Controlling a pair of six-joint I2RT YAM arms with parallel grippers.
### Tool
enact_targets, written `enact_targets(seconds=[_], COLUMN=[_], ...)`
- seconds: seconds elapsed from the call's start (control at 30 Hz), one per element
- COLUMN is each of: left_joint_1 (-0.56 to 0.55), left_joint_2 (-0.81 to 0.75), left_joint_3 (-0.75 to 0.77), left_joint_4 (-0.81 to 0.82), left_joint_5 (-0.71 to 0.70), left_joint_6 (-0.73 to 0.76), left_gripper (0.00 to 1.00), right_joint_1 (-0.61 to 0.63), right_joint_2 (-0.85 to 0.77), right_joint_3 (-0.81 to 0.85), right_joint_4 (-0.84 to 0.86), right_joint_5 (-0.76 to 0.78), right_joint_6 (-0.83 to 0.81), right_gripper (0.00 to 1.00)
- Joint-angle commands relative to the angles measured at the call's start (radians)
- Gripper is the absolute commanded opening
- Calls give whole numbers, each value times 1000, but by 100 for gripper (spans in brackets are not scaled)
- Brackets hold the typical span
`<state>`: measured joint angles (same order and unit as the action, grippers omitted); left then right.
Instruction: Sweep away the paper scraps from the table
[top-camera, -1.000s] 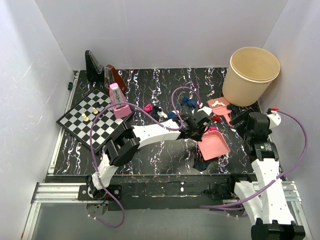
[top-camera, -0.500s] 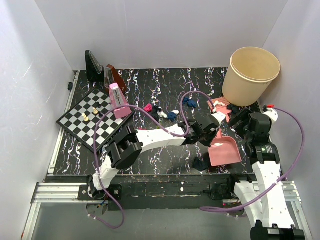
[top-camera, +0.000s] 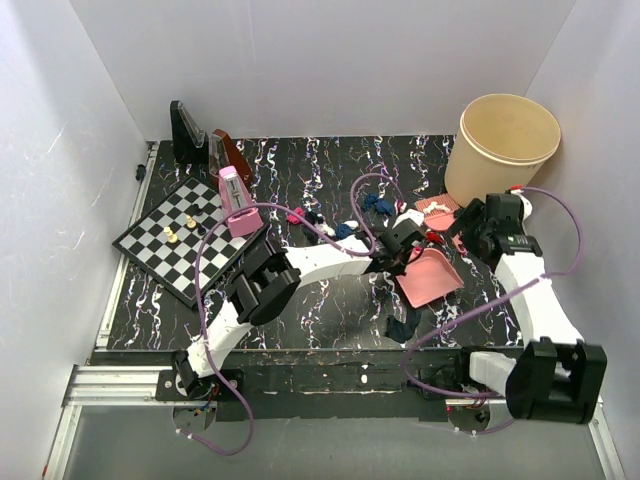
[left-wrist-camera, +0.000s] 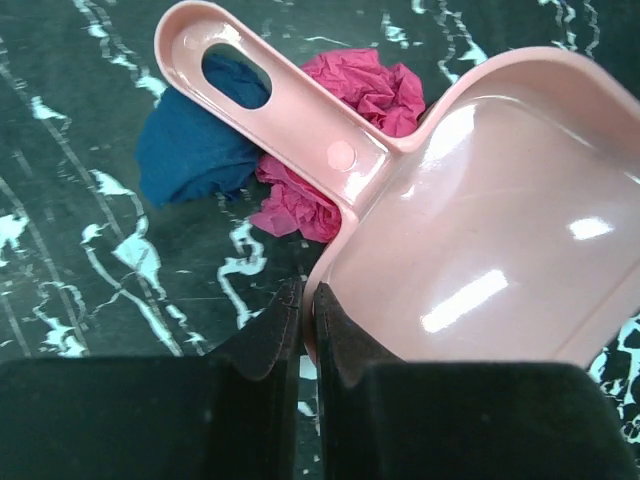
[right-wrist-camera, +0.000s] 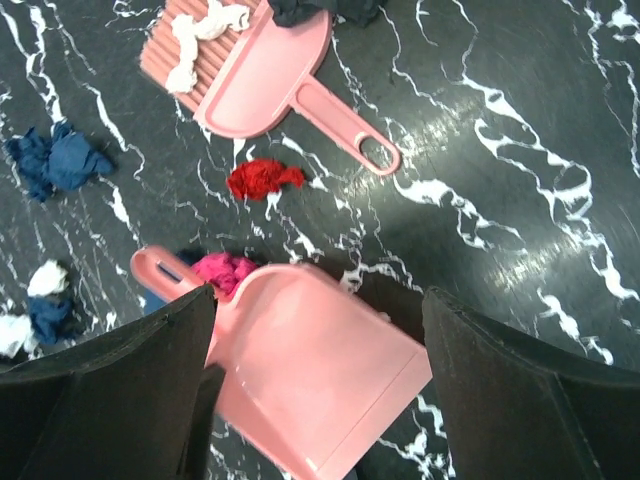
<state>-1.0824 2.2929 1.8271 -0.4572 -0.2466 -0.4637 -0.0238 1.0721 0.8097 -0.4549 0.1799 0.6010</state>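
My left pincer (left-wrist-camera: 308, 318) is clamped on the side rim of the pink dustpan (left-wrist-camera: 480, 230), right where the handle (left-wrist-camera: 270, 100) meets the tray. The thin pan wall is pinched between the two black fingers. Just beyond the fingertips, two of the paper scraps press against the handle: a magenta wad (left-wrist-camera: 375, 90) and a dark blue wad (left-wrist-camera: 190, 160), partly under it, both on the table (left-wrist-camera: 80, 280). I cannot tell whether the pan's lip touches the surface.

My right pincer (right-wrist-camera: 318, 300) hangs above the same dustpan, fingers spread wide apart. Ahead of it a red wad (right-wrist-camera: 262, 178) lies alone. Past that is a pink brush (right-wrist-camera: 260, 75) with a white scrap (right-wrist-camera: 205, 25) on its bristles. Off to its left, more blue wads (right-wrist-camera: 55, 160) dot the table. Beyond it stands a beige bucket (top-camera: 500, 160).
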Motion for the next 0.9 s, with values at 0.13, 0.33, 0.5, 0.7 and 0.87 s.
enact_targets(seconds=[0.13, 0.33, 0.5, 0.7, 0.87], left_joint_1=[42, 52, 68, 79, 95], left_joint_2=[-141, -249, -395, -582, -691], left_joint_3=[-106, -144, -212, -308, -376], left_joint_4=[-38, -31, -31, -40, -44], left_joint_5=[-4, 30, 56, 24, -26], left_joint_6=[8, 72, 89, 112, 141], left_gripper=[9, 57, 71, 75, 75], right_joint_1=[-24, -33, -38, -38, -38], right_joint_2=[326, 517, 617, 756, 851], right_joint_3=[118, 218, 287, 453, 533], right_joint_4=[107, 114, 104, -16, -109], right_joint_5=[12, -8, -43, -51, -79], right_joint_6=[-79, -102, -167, -207, -224], right_gripper=[90, 89, 85, 84, 79])
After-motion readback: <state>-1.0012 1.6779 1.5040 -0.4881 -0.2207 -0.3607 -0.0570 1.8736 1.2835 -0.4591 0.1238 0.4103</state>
